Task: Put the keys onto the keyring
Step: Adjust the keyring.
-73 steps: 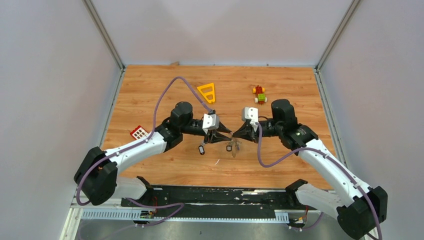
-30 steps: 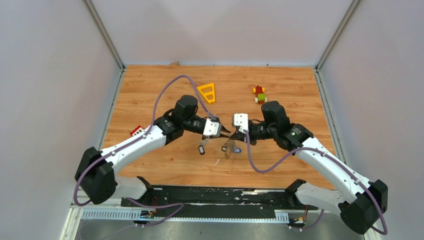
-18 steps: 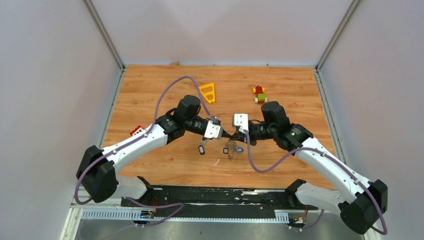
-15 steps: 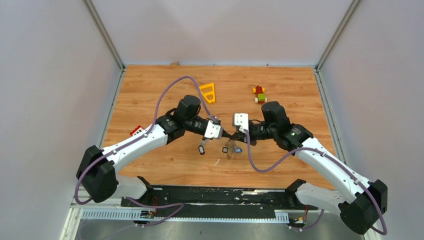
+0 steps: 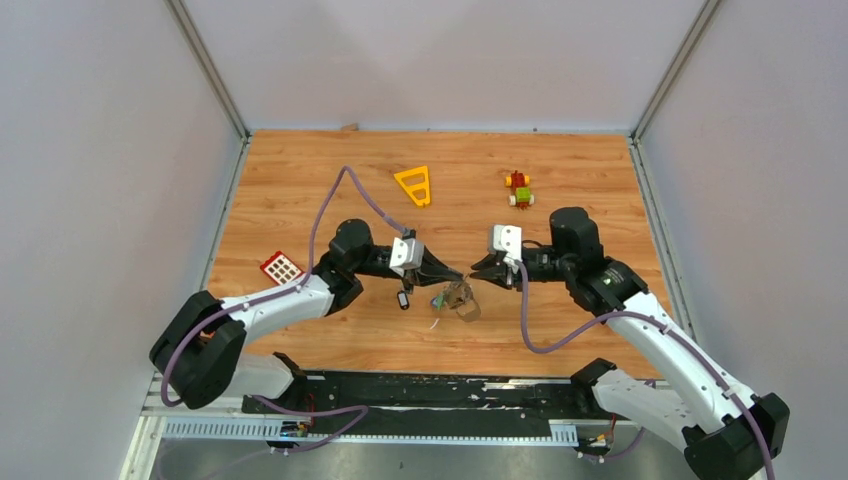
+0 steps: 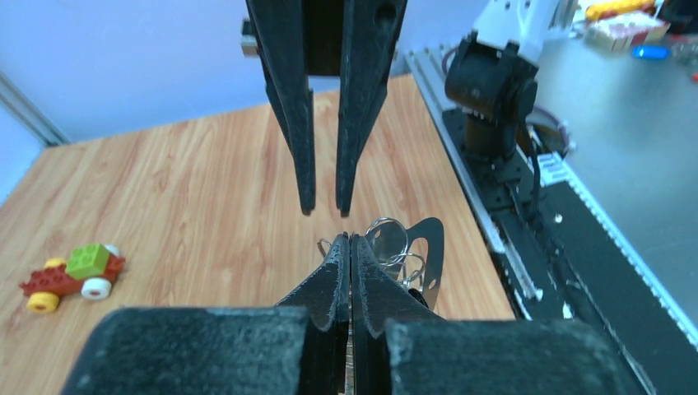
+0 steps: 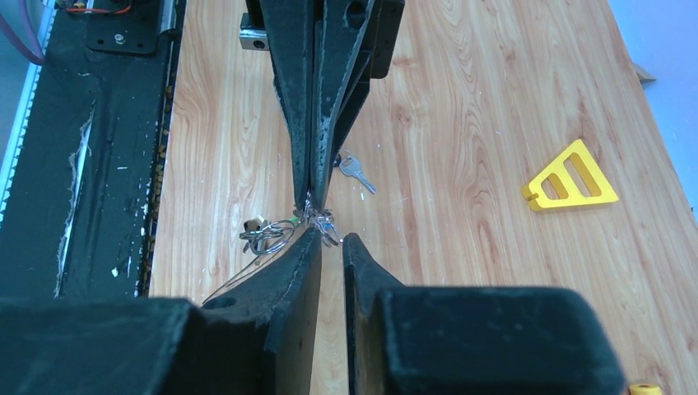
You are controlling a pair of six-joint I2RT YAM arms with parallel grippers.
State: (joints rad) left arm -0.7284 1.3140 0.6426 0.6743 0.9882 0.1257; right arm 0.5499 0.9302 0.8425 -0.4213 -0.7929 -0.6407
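My left gripper (image 5: 457, 277) is shut on a bunch of keys (image 7: 319, 218), pinching their small rings and green and blue tags at its tip. The silver keyring (image 5: 463, 300) hangs from that bunch just below and beside the tip, and it shows as thin silver loops (image 6: 426, 247) in the left wrist view. Facing it a short way to the right, my right gripper (image 5: 476, 272) stands slightly open, with nothing between its fingers (image 6: 304, 107). One loose key with a black tag (image 5: 403, 299) lies on the table under the left wrist.
A yellow triangle frame (image 5: 414, 185) lies at the back middle. A red-green-yellow toy block figure (image 5: 518, 188) sits at the back right. A red and white grid piece (image 5: 280, 267) lies beside the left arm. The black rail (image 5: 430, 390) runs along the near edge.
The left gripper shut on the bunch while the right still held it. The right gripper then opened and drew back right. The left gripper's tip stayed about in place with the bunch.
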